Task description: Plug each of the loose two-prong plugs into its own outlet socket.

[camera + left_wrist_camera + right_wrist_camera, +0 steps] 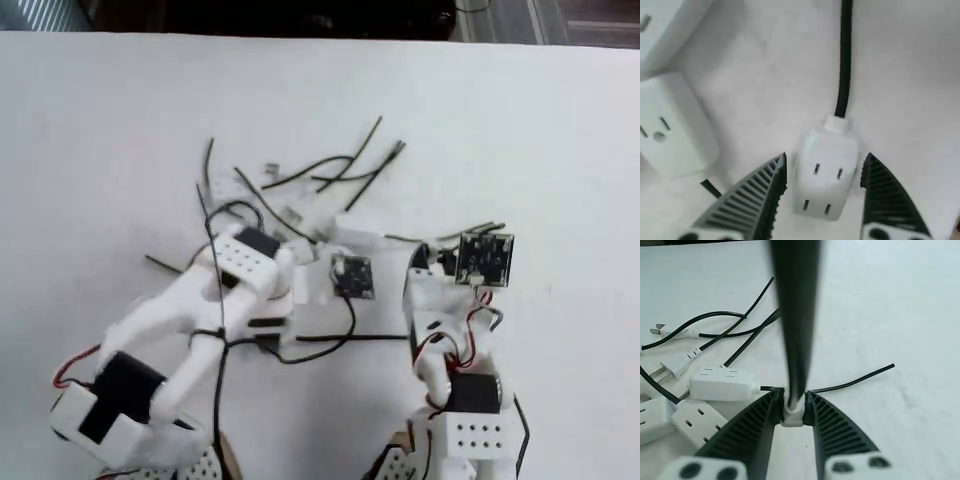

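My left gripper [825, 160] is open and straddles a white outlet block [824, 177] with two-slot sockets and a black cord [842, 65]; the ribbed fingers [757, 195] stand on either side, apart from it. My right gripper [793, 395] is shut on a white two-prong plug [792, 415], whose black cord [795, 315] rises toward the camera; its prongs are hidden. Beyond the right gripper lie white outlet blocks [722, 383] [695, 422] and two loose plugs [670, 370] [660, 330]. From above, the left arm [245, 265] and the right arm [430, 290] flank the cluster.
A white three-hole outlet [665, 132] lies beside the left gripper. Several black cords [340, 170] fan out over the white table [100, 120] behind the arms. Another cord [855, 380] trails off past the right gripper. Open table spreads to the far left and far right.
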